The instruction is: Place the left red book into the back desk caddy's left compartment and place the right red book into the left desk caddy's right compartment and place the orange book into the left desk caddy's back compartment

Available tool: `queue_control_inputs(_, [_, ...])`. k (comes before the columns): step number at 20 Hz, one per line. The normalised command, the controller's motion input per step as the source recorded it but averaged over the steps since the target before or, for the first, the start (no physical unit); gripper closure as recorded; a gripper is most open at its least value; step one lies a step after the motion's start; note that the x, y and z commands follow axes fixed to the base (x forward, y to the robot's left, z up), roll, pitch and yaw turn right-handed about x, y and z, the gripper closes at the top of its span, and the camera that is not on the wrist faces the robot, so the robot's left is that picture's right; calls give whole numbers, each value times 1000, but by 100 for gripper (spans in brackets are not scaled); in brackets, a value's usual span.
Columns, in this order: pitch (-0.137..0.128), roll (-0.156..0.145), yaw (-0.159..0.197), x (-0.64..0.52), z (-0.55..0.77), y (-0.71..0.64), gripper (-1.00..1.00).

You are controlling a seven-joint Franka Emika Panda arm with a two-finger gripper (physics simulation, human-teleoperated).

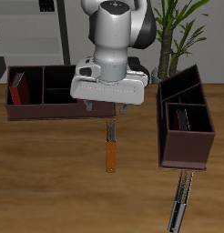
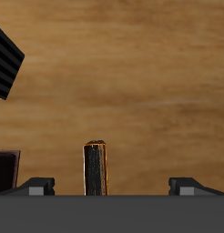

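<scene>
Wrist view: thin, narrow-spined orange book [image 2: 96,168] on woodgrain table [image 2: 132,82] between released end effector [image 2: 112,187] fingers

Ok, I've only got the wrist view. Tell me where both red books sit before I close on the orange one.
Observer: One red book sits in an end compartment of the back desk caddy.
Operator: Now the other one.
Observer: The second red book is inside the left desk caddy, in its large cell nearer the table's front edge.
Operator: Give me the orange book's full lie.
Observer: The orange book lies on the table, running from under the open pincer toward the front edge.
</scene>
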Motion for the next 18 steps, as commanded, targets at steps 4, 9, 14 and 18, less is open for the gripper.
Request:
queue_control_inputs(4, [32, -20, -39, 149, -322, -28, -100])
queue_control_inputs(9, [12, -3, 21, -43, -377, 188, -100])
queue_control_inputs(14, [-8, -32, 1, -27, -135, 79, -100])
queue_control_inputs(18, [25, 6, -2, 0, -238, 23, -100])
